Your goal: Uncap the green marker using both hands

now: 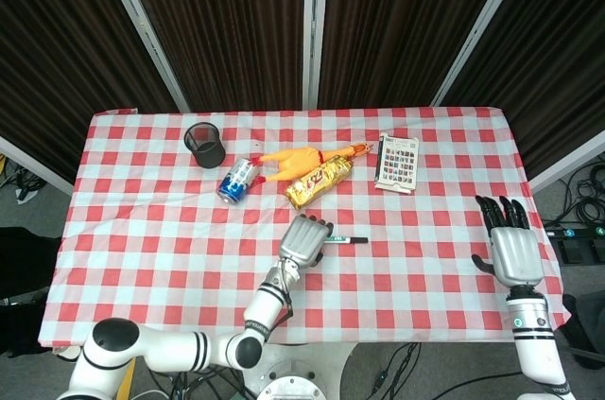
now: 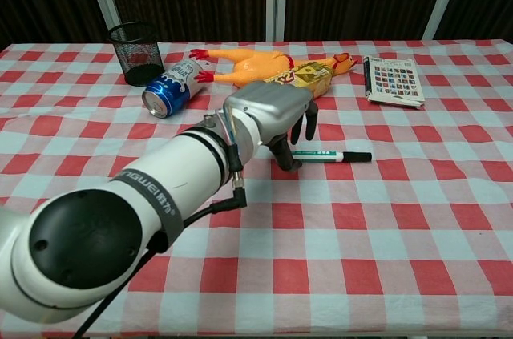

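Note:
The green marker (image 1: 348, 241) (image 2: 330, 156) lies flat near the table's middle, white barrel with green print and a black cap (image 2: 359, 157) at its right end. My left hand (image 1: 304, 241) (image 2: 276, 115) hangs over the marker's left end, fingers curved downward and apart. Its thumb (image 2: 286, 156) reaches down to the cloth and hides that end. The other fingers stay above the barrel and do not close on it. My right hand (image 1: 513, 249) hovers with fingers spread at the table's right edge, far from the marker; only the head view shows it.
Along the back stand a black mesh cup (image 1: 205, 145) (image 2: 136, 52), a blue can on its side (image 1: 235, 180) (image 2: 170, 87), a rubber chicken (image 1: 293, 162) (image 2: 240, 66), a gold snack packet (image 1: 319, 182) (image 2: 313, 76) and a printed card pack (image 1: 397, 163) (image 2: 391, 80).

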Controlling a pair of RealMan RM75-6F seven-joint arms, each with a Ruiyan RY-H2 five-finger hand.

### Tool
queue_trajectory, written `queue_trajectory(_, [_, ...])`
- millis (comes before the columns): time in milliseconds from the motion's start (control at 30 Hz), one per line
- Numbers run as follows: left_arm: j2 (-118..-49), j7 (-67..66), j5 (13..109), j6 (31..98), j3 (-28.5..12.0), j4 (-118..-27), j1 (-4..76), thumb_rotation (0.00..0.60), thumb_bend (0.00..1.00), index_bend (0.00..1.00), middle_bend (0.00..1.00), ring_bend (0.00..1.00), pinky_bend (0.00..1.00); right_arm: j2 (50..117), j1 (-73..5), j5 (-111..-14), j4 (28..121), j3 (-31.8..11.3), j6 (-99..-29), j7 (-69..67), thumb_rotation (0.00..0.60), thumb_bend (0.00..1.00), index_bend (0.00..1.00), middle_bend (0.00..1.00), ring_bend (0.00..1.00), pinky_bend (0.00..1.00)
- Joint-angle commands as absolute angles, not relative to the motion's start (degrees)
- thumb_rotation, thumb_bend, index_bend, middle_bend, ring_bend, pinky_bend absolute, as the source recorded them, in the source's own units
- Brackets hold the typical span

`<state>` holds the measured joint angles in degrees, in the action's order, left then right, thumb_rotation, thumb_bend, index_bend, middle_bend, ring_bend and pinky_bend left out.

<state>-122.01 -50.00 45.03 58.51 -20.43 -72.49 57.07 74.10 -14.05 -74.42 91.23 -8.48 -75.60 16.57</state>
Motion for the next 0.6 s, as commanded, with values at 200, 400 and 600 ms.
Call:
queue_trajectory(200, [-125.2,-48.6,45.4,56.3,-20.6,-64.7,60.0,0.6,0.29,0.42,0.45,0.4,0.45,74.3,-14.1,-74.2,90.7,-8.2,-75.5,16.4,0.6,0.04,0.04,0.11,0.0,0.0])
queue_trajectory(400, [-126.0,-50.6,44.2,55.8,-20.9,-61.9,61.3,0.6,0.29,0.43,0.46,0.41,0.46,74.3,-14.3,-73.6,90.1,-8.4,-75.1,15.9,0.6,0.04,0.04,0.11,0.0,0.0])
queue_trajectory(600, [-126.5,-54.6,42.0,56.0,-21.5,-61.3,63.0,0.6,0.29,0.45,0.47,0.42,0.47,74.6,-14.6,-73.5,89.5,-8.3,-74.6,15.3,0.6,0.04,0.04,0.11,0.0,0.0])
